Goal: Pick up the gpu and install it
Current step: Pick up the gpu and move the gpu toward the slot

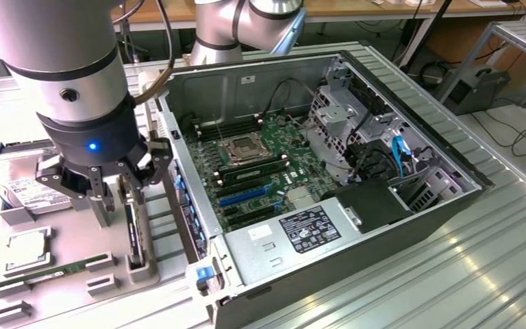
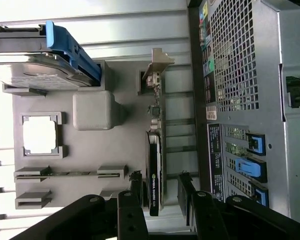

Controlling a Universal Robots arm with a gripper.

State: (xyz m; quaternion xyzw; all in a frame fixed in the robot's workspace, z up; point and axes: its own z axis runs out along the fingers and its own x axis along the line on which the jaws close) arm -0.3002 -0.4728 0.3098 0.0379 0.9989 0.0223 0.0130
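The gpu (image 2: 154, 172) is a thin black card standing on edge in a slot of the grey parts holder (image 2: 95, 110), its silver bracket (image 2: 157, 65) at the far end. In the exterior view the gpu (image 1: 133, 229) stands just beside the computer case. My gripper (image 2: 160, 192) is open right above the card, one black finger on each side of it and neither touching it. The exterior view shows my gripper (image 1: 122, 199) hanging low over the holder on the exterior view's left.
The open computer case (image 1: 409, 205) lies on its side with the motherboard (image 1: 263, 161) and its blue card slots (image 1: 244, 195) exposed. On the holder lie a hard drive (image 2: 35, 75), a processor (image 2: 40, 137) and a green memory stick (image 2: 65, 173).
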